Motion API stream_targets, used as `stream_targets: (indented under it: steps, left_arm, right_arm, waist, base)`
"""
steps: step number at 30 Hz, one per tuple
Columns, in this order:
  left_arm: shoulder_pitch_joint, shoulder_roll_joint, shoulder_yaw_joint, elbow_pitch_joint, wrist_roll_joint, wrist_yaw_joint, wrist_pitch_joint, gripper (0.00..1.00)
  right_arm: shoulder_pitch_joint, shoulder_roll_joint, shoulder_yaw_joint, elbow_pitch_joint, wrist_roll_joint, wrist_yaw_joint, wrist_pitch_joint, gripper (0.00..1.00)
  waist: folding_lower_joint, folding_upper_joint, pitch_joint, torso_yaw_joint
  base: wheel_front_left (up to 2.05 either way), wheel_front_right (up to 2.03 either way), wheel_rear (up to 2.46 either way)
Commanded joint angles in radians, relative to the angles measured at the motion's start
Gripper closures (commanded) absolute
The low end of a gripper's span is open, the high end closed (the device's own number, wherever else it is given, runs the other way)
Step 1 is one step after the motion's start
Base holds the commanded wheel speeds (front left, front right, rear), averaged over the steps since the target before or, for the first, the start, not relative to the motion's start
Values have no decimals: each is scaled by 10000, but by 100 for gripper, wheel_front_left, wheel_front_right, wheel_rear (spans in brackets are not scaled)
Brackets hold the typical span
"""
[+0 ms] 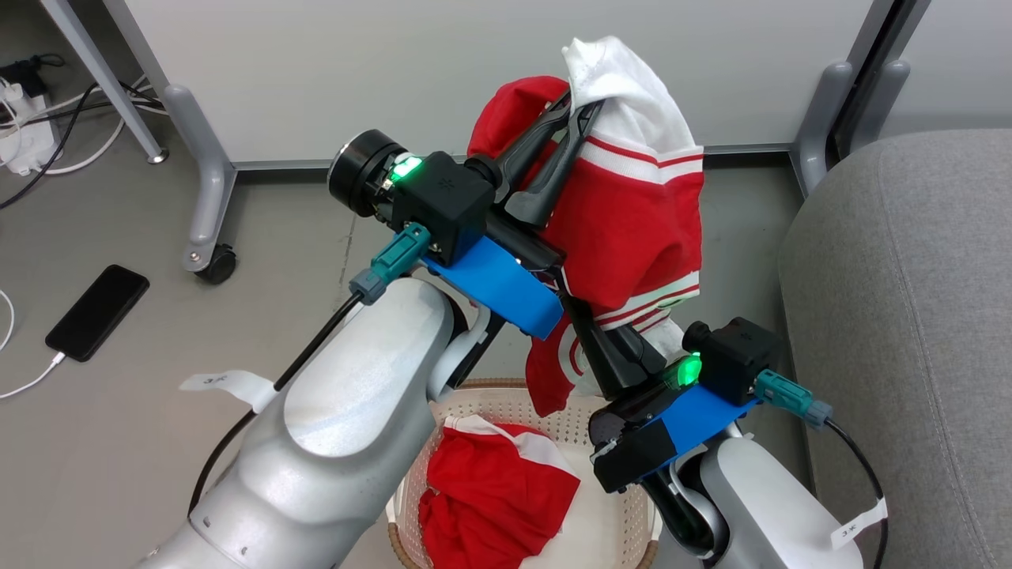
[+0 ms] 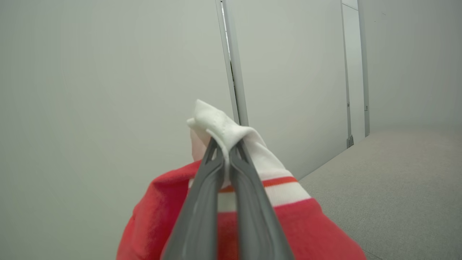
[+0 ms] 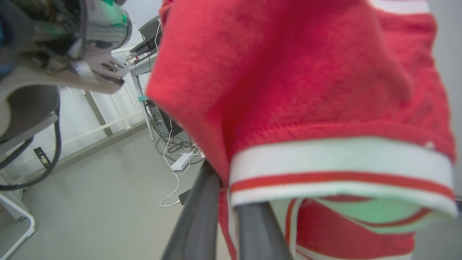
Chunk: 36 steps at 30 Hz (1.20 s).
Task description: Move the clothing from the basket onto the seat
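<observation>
The red garment (image 1: pixel 632 229) hangs above the basket (image 1: pixel 506 387), its long axis running from the left gripper (image 1: pixel 581 107), pinched on the white top, to the right gripper (image 1: pixel 589 328), clamped on the hem. The grey sofa (image 1: pixel 909 316) lies rightward, nearer the right arm.

Logged basket (image 1: pixel 490 403) at near centre with one garment (image 1: pixel 494 498) in it; other garment (image 1: pixel 632 229) up above basket (in front of wall panel (image 1: pixel 316 71)); seat (image 1: pixel 909 316) just right of basket; phone (image 1: pixel 96 310) on floor (image 1: pixel 118 442), well left.
</observation>
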State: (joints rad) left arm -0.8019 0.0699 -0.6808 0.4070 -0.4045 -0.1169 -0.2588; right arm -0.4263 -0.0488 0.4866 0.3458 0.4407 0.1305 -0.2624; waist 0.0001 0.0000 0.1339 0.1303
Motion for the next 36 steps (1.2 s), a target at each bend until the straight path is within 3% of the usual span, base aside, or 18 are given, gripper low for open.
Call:
stream_targets:
  steps: [1,26,27,28,36]
  left_arm:
    - [-40,-7,40,26,-19,-23,-66,100]
    - [35,10,133,-27,90,15,-77,100]
    - [40,7,153,-51,101,45,-79,91]
    - [42,6,172,-81,132,85,-77,0]
    - [144,-1,279,-209,296,127,-77,0]
  right_arm:
    - [-60,-29,-12,-40,-59,5,-39,100]
    - [-14,-29,44,-97,-232,5,-39,100]
    - [-18,-29,50,-98,-235,5,-39,100]
    - [-20,-29,57,-100,-246,5,-39,100]
    - [-26,-27,106,-113,-277,5,-40,100]
  waist:
    - [-1,0,0,-4]
    - [-1,0,16,-16]
    - [-1,0,20,-12]
    - [-1,0,21,-11]
    - [-1,0,19,-9]
  base:
    - [0,0,0]
    - [0,0,0]
    - [0,0,0]
    - [0,0,0]
    - [0,0,0]
